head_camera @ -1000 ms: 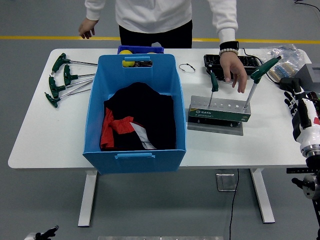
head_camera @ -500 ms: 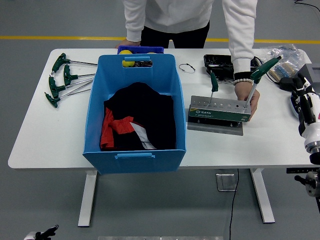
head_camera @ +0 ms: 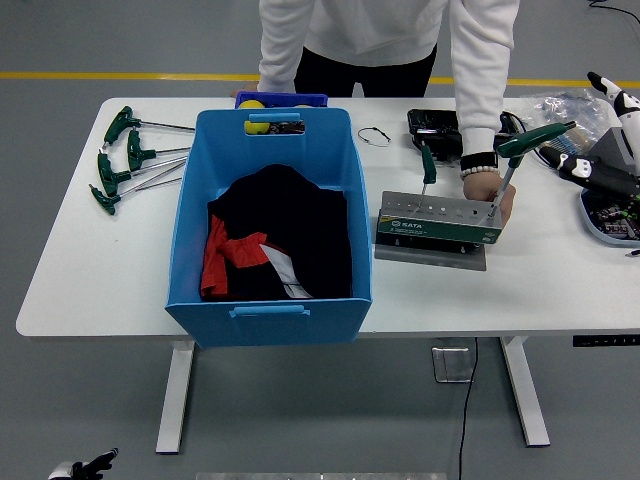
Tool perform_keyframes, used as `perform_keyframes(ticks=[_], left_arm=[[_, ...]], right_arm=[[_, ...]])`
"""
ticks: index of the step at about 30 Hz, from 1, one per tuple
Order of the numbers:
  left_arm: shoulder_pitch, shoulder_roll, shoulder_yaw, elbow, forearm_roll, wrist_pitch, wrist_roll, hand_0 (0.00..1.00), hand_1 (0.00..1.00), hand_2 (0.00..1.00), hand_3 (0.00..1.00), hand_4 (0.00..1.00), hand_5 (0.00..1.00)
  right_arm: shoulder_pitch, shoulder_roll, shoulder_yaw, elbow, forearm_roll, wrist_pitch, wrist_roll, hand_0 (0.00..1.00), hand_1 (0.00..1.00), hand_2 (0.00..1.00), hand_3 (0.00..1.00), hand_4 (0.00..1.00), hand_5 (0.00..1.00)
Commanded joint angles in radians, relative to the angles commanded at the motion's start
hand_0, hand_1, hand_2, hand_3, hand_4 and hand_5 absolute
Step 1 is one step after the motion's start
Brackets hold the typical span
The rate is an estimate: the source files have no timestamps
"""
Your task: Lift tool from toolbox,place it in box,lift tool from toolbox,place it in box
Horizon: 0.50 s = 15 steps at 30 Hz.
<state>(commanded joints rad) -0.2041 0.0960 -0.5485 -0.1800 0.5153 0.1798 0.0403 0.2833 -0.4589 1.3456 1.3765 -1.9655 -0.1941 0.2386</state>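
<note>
Head view shows a person's hand (head_camera: 487, 192) steadying the toolbox (head_camera: 438, 219) beside the blue box (head_camera: 270, 300), two tools (head_camera: 520, 150) upright in it, right hand (head_camera: 610, 165) fingers spread nearby.

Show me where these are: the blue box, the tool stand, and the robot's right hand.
blue box (head_camera: 272, 312): head view, on its near front wall.
tool stand (head_camera: 436, 229): head view, on its green front label.
right hand (head_camera: 608, 160): head view, on the hand's middle.

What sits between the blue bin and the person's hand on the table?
In the head view, the grey tool holder with two green-handled wrenches lies between the blue bin and the person's hand, which grips its right end.
</note>
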Motion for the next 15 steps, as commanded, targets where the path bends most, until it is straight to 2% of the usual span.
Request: perform_keyframes(ticks=[1, 4, 5, 7, 10, 15], left_arm=[[0.0, 0.0, -0.003, 0.0, 0.003, 0.0, 0.0, 0.838, 0.817, 0.801, 0.612, 0.717, 0.569], [0.0, -0.001, -0.008, 0.0, 0.006, 0.0, 0.001, 0.838, 0.817, 0.801, 0.612, 0.717, 0.569], [0.0, -0.001, -0.01, 0.0, 0.007, 0.0, 0.001, 0.84, 0.818, 0.802, 0.613, 0.717, 0.568], [0.0, -0.003, -0.016, 0.0, 0.011, 0.001, 0.003, 0.84, 0.818, 0.802, 0.613, 0.717, 0.568], [0.001, -0.003, -0.021, 0.0, 0.017, 0.001, 0.004, 0.84, 0.818, 0.802, 0.613, 0.717, 0.568], [0.004, -0.004, -0.026, 0.0, 0.023, -0.001, 0.007, 0.841, 0.819, 0.801, 0.613, 0.717, 0.567]], right_arm=[[0.023, -0.03, -0.031, 0.006, -0.052, 0.009, 0.005, 0.998, 0.974, 0.982, 0.998, 0.998, 0.688], [0.076, -0.087, -0.105, 0.008, -0.153, 0.023, 0.013, 0.998, 0.974, 0.982, 0.998, 0.998, 0.688], [0.096, -0.103, -0.134, 0.005, -0.175, 0.028, 0.013, 0.998, 0.977, 0.98, 0.998, 0.998, 0.655], [0.149, -0.129, -0.198, -0.016, -0.185, 0.041, 0.009, 0.998, 0.977, 0.98, 0.998, 0.998, 0.655], [0.22, -0.142, -0.282, -0.053, -0.151, 0.047, 0.01, 0.998, 0.977, 0.98, 0.998, 0.998, 0.655], [0.369, -0.126, -0.435, -0.19, -0.04, 0.071, 0.002, 0.998, 0.964, 0.961, 0.998, 0.998, 0.635]])
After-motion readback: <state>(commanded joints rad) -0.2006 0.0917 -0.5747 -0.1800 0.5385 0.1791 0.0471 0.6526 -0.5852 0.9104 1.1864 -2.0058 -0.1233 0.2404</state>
